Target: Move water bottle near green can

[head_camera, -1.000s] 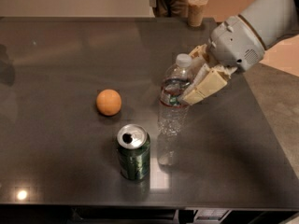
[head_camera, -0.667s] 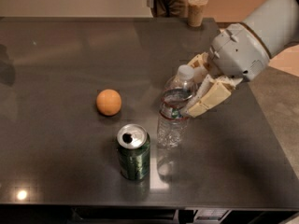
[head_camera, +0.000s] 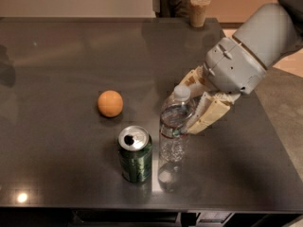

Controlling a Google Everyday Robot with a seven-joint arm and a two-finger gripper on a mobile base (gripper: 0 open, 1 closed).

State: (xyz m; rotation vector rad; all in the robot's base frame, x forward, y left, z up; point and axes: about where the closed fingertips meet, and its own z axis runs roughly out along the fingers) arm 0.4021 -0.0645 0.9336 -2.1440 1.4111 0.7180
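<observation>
The water bottle (head_camera: 172, 135) is nearly upright, just beside the green can (head_camera: 135, 156), at the can's 3 o'clock, near the desk's (head_camera: 57, 51) front edge. The hand (head_camera: 188, 109) is letting go of its upper part from 2 o'clock. An orange (head_camera: 110, 103) lies at the can's 11 o'clock.

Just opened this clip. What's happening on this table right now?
The robot's gripper is letting go of the water bottle's upper part, with a finger still on either side. The bottle is upright close beside the green can without touching it, near the front edge of the dark table. It is not clear whether its base rests on the surface. An orange lies behind the can, and a cup stands at the far edge.
</observation>
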